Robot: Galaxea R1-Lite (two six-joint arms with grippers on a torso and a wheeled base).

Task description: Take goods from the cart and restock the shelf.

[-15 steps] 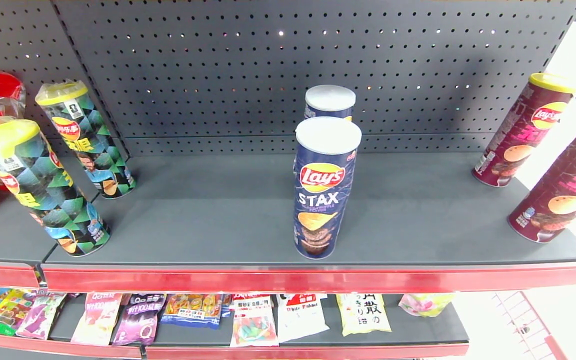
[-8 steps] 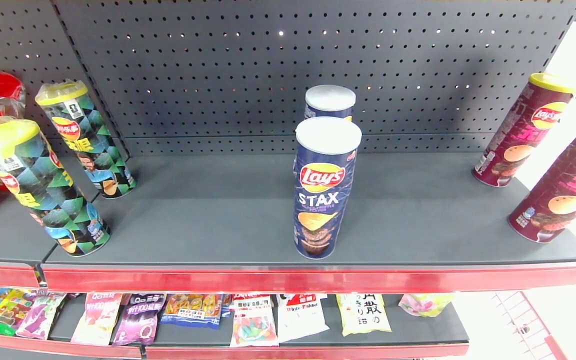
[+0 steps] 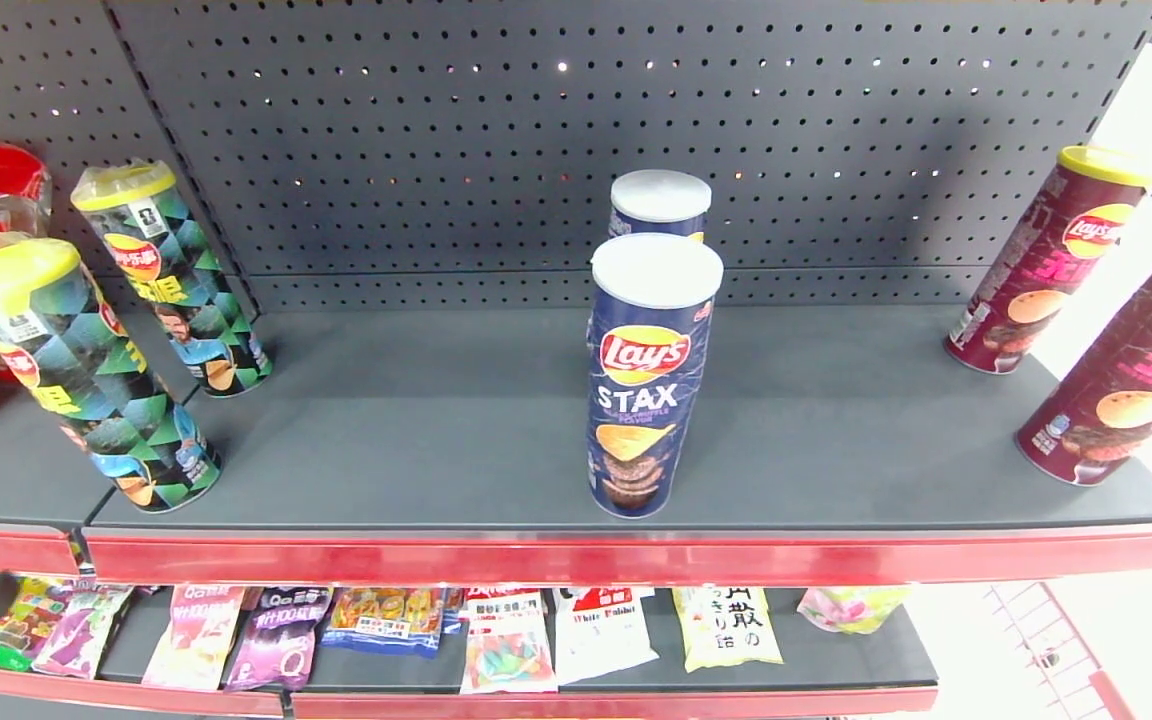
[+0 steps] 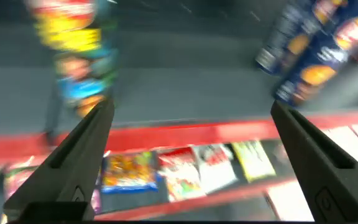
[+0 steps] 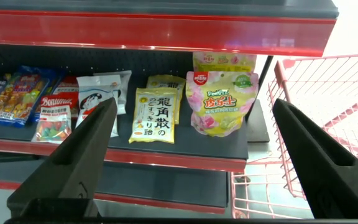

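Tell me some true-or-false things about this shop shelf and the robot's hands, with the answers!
1. On the upper shelf, the front blue can stands before the back blue can. True.
2. The blue cans have yellow lids. False: their lids are white.
3. The left hand holds a can. False: it is open and empty.
4. A wire cart stands beside the lower shelf. True.
5. The right hand is open. True.
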